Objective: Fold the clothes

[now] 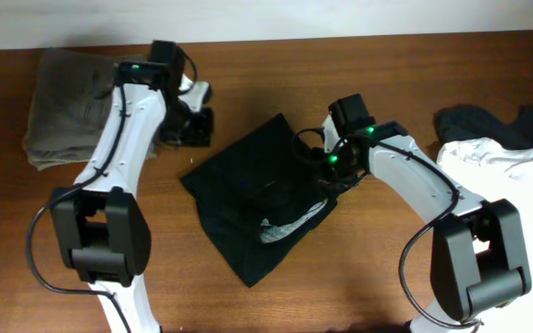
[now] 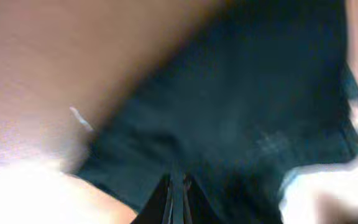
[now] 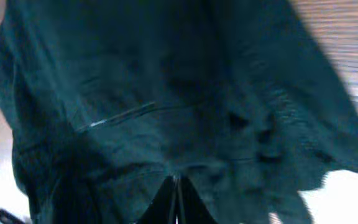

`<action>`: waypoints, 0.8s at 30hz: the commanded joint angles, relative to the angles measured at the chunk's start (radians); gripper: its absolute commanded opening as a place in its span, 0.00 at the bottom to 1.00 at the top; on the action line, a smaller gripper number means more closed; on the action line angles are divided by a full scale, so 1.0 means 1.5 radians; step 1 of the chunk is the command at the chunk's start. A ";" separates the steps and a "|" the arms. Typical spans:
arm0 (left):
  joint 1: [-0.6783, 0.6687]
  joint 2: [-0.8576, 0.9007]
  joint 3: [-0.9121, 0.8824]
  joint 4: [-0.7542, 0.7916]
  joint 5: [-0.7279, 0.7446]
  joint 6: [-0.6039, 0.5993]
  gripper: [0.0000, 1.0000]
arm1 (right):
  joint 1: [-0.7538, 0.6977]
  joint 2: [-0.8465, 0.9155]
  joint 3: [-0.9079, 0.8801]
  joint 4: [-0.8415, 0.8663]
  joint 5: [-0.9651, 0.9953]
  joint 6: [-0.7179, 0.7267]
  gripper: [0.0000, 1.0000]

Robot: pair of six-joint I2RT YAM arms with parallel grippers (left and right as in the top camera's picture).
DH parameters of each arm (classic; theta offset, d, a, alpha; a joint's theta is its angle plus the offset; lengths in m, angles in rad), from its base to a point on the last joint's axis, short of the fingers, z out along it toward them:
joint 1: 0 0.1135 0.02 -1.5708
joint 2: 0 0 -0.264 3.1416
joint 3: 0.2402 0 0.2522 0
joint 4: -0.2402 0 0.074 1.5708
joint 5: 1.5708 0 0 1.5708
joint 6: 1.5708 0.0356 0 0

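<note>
Item under handling: black shorts (image 1: 248,199), lying crumpled and partly doubled on the bench (image 1: 359,277), with the light grey waistband (image 1: 285,225) showing on the side nearer the right arm's base.

Right gripper (image 1: 320,159): directly over the shorts' edge. In the wrist view its fingers are drawn together with cloth right at the tips. Whether a fold is caught between them cannot be determined.

Left gripper (image 1: 192,125): fingers closed on nothing, clear of the cloth, which lies just ahead of it.

Handling assessment: light, limp and thin fabric. It will sag and bunch rather than hold an edge, and should drag easily over the wood. The hem corners and waistband, being stitched and thicker, appear the firmest places to pinch.

Other garments lie well outboard of the right gripper.
</note>
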 commanded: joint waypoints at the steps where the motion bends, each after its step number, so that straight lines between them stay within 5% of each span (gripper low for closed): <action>1: -0.072 0.000 -0.036 -0.054 0.107 0.045 0.03 | 0.027 -0.001 -0.004 -0.008 0.010 0.007 0.04; 3: -0.125 0.000 -0.112 -0.041 0.107 0.045 0.01 | 0.023 0.034 -0.004 -0.024 0.089 0.088 0.04; 15: -0.187 -0.001 -0.443 0.047 0.146 0.023 0.01 | -0.029 0.104 -0.004 -0.021 0.064 0.174 0.04; 24: -0.123 -0.089 -0.413 0.008 0.088 0.040 0.01 | -0.030 0.091 0.006 -0.034 -0.016 0.113 0.04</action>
